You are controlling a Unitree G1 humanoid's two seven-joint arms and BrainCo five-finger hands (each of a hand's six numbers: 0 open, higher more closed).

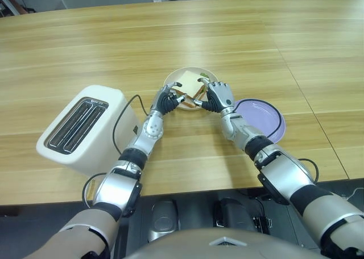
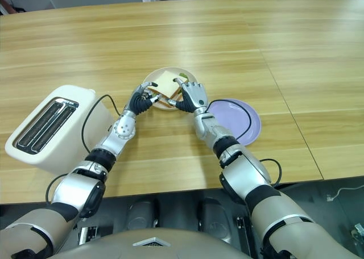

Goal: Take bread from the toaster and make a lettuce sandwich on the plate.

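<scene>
A cream plate [image 1: 177, 75] in the middle of the table carries a slice of bread [image 1: 189, 82] with a brown crust. A bit of green lettuce [image 1: 203, 75] peeks out at the slice's right edge. My left hand [image 1: 166, 100] is at the plate's near-left rim, fingers opening above the bread's crust. My right hand [image 1: 218, 95] is at the near-right rim, fingers opening above the same slice's edge. The white toaster [image 1: 81, 126] stands at the left front, and its two slots look dark.
A purple plate [image 1: 267, 120] lies just right of my right forearm. My left arm's own black cable loops out beside it. The table's front edge runs close below both elbows.
</scene>
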